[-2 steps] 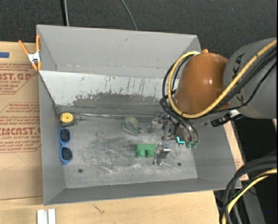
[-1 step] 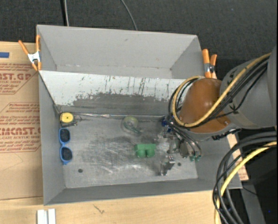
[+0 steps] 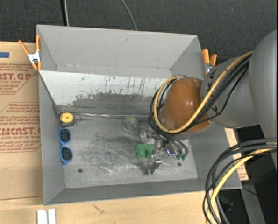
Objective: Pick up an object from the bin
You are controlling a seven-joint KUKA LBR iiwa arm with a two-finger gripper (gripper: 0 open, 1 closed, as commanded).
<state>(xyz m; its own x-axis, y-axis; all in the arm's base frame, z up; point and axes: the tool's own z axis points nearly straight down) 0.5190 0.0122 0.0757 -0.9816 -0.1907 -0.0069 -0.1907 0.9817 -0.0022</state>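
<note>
Arm (image 3: 251,92) looms over the right side of the bin (image 3: 115,50), wrist turned down. Its gripper (image 3: 153,154) sits low on the floor a little right of the middle; I cannot tell whether it is open or closed. Blue sunglasses (image 3: 64,146) lie along the left edge. A small green block (image 3: 141,150) is touching or just beside the gripper, on its left. A grey round thing (image 3: 129,122) lies near the back wall and a yellow disc (image 3: 67,118) sits in the back left corner. The step looks like a grasp on the block. It should go best if the gripper centres on the block before closing, then lifts straight up, clear of the walls.
</note>
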